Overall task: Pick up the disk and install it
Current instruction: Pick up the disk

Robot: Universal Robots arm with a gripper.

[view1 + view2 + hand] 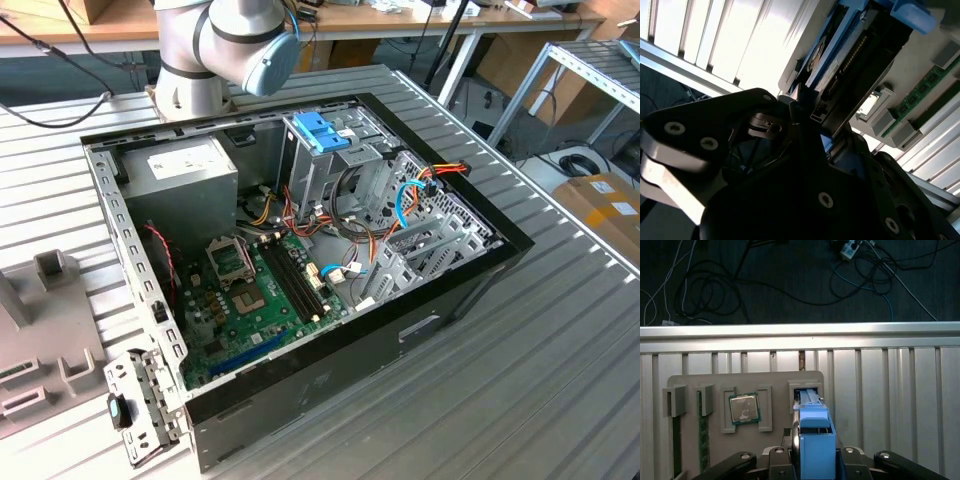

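The disk point(812, 440) stands on edge in a slot of the grey parts holder point(715, 380), its blue plastic rail facing the first wrist view. My gripper point(815, 460) straddles it, a dark finger point(780, 457) close against each side, and looks shut on it. In the second wrist view the disk point(860, 55) shows its dark body, connector edge and blue rail rising from between the gripper point(810, 120) fingers. In the exterior view the arm point(230, 40) reaches out of the picture at the top.
The holder also carries a processor chip point(744, 408) and memory sticks point(702, 425). The open computer case point(470, 300) lies on the slatted metal table, with a drive cage with a blue handle point(320, 135), a grey power-supply box point(185, 165) and loose cables inside.
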